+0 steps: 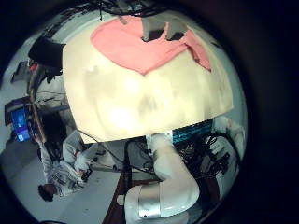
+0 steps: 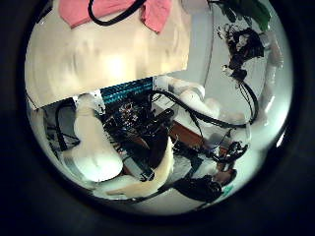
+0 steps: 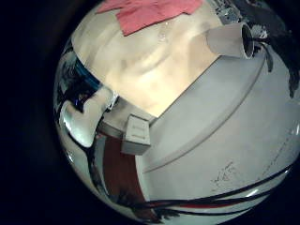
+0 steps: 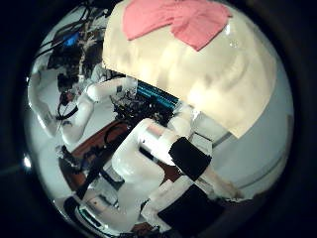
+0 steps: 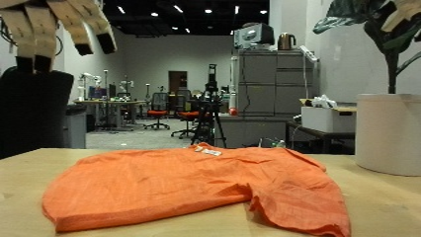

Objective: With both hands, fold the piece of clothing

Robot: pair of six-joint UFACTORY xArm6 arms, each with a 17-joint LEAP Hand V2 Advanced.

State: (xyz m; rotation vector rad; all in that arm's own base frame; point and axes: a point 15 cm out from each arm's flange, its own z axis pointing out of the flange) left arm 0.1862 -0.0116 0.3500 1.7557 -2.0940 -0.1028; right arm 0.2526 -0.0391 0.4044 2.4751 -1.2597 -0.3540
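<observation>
An orange T-shirt lies spread flat on the light wooden table, one sleeve reaching toward the table's front edge. My left hand hangs high above the shirt's far side, fingers relaxed and pointing down, holding nothing. Only a corner of my right hand shows, high above the other side; the fingers seen there hang loose and empty. All palm views look down from well above: the shirt lies near one end of the table.
A large white planter with a plant stands on the table on my right hand's side, also seen as a white cylinder. A small box sits on the floor beside the table. A grey cabinet stands behind.
</observation>
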